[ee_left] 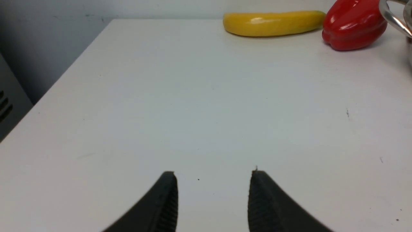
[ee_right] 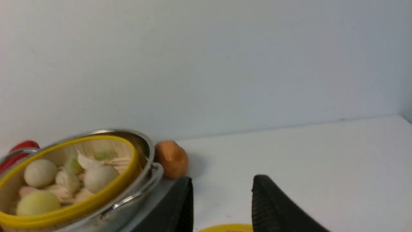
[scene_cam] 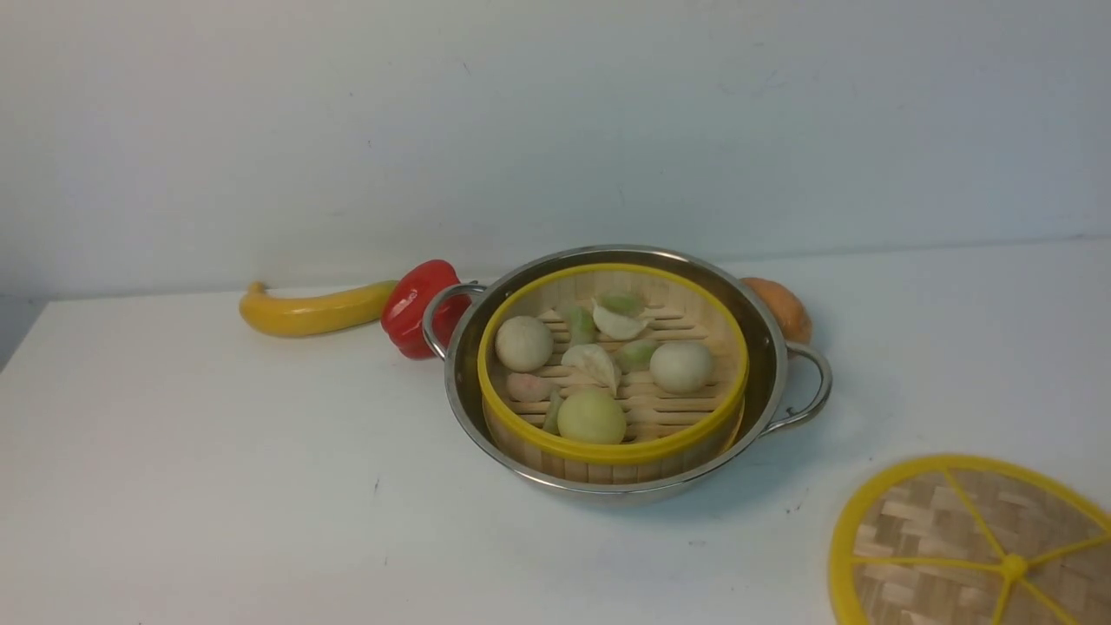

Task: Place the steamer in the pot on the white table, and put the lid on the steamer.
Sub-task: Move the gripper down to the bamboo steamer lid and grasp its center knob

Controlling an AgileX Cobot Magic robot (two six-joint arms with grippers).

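— Steamer sits inside the pot, mid-table; lid lies flat, near right.
— Left gripper, right gripper: both spread, empty. Lid looks light, stiff bamboo; I'd pinch its knob or yellow rim.

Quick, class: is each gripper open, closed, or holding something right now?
Left gripper: open, holding nothing.
Right gripper: open, holding nothing.
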